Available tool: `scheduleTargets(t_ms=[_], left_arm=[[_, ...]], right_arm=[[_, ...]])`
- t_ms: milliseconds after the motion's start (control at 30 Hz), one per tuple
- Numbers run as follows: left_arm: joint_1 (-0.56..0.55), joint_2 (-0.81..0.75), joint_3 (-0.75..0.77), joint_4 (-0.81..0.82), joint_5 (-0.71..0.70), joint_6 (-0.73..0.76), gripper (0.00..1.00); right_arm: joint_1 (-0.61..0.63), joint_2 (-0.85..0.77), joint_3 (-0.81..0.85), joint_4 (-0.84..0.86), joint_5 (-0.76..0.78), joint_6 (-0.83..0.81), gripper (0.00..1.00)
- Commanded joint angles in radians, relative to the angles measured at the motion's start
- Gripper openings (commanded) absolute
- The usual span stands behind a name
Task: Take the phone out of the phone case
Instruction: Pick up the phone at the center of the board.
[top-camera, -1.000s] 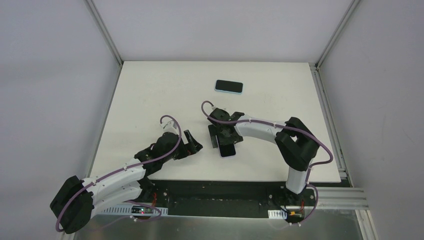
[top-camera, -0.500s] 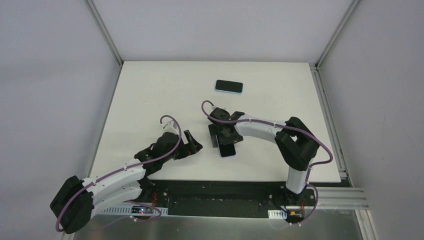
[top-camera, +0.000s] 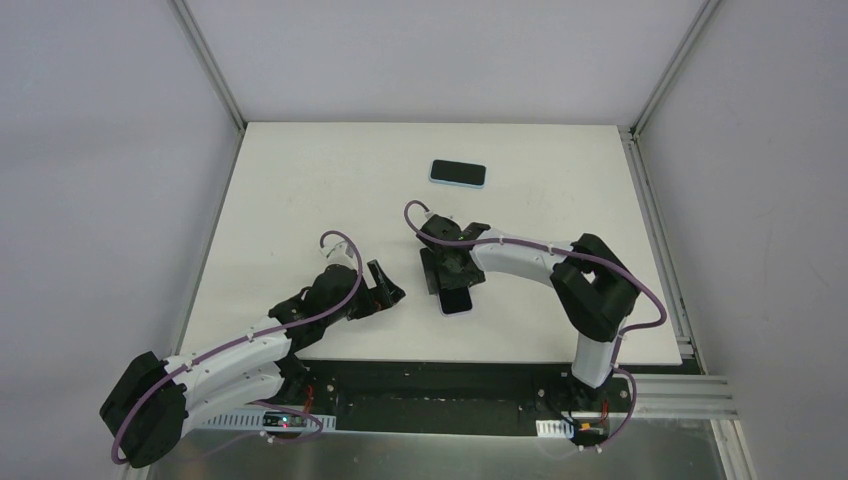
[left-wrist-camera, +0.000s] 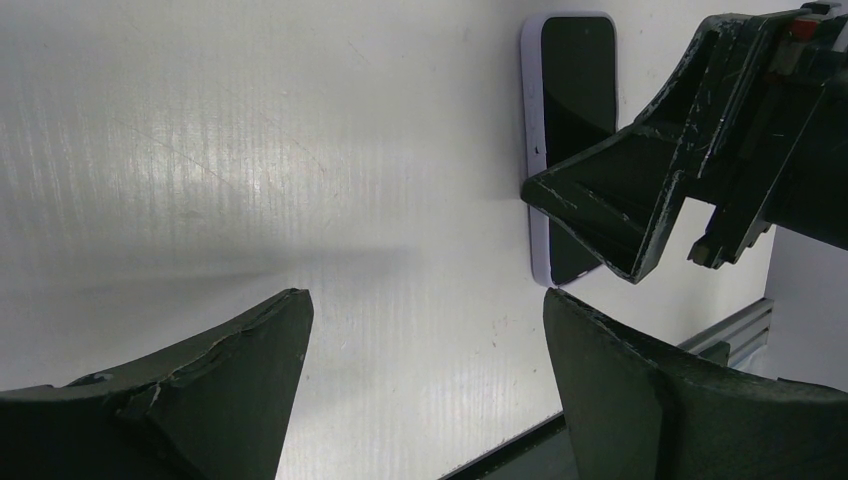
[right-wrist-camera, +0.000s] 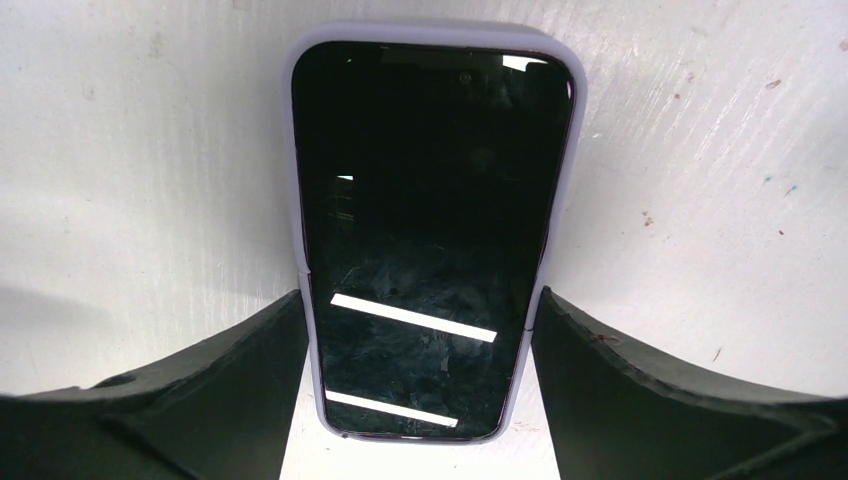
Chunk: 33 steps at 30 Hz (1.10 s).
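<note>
A dark-screened phone (right-wrist-camera: 430, 200) in a lilac phone case (right-wrist-camera: 430, 33) lies face up on the white table (top-camera: 300, 200), near its front edge. My right gripper (right-wrist-camera: 418, 310) straddles the phone, with a finger against each long side of the case. From above, the right gripper (top-camera: 450, 275) covers the upper half of the phone (top-camera: 456, 301). My left gripper (top-camera: 390, 290) hovers just left of it, open and empty. In the left wrist view the left gripper (left-wrist-camera: 425, 340) frames bare table, with the phone (left-wrist-camera: 572, 90) and the right fingers (left-wrist-camera: 630, 200) beyond.
A second phone in a light blue case (top-camera: 458, 173) lies face up farther back on the table. The table's front edge (left-wrist-camera: 500, 455) runs just below the left fingers. Grey walls close in the left, back and right sides.
The right gripper's fingers have closed in against the sides of the cased phone. The left arm and both phones have not moved.
</note>
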<state>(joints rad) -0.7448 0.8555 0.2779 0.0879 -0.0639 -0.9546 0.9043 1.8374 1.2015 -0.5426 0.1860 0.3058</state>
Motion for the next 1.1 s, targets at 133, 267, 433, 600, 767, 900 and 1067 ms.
scheduleTargets(t_ms=[133,267,433,600,767,900,1067], left_arm=[[0.002,-0.016,-0.016,0.004,-0.026,-0.019,0.86],[0.002,-0.020,-0.017,0.004,-0.030,-0.022,0.86],[0.003,-0.025,-0.017,0.004,-0.032,-0.022,0.86],[0.002,-0.035,-0.015,0.003,-0.040,-0.019,0.86],[0.002,-0.034,-0.005,0.004,-0.051,-0.017,0.86],[0.002,-0.030,0.018,0.006,-0.056,-0.006,0.88],[0.003,0.002,0.066,0.023,-0.021,0.069,0.89]], right_arm=[[-0.001,-0.014,-0.030,-0.028,-0.038,0.013,0.58],[-0.001,-0.020,-0.031,-0.028,-0.028,0.013,0.37],[-0.001,-0.040,-0.033,-0.034,-0.010,0.019,0.11],[-0.001,-0.075,-0.035,-0.051,0.010,0.025,0.00],[0.003,-0.140,-0.042,-0.079,0.022,0.028,0.00],[0.019,-0.213,-0.061,-0.109,0.042,0.026,0.00],[0.051,-0.345,-0.127,-0.117,0.033,0.017,0.00]])
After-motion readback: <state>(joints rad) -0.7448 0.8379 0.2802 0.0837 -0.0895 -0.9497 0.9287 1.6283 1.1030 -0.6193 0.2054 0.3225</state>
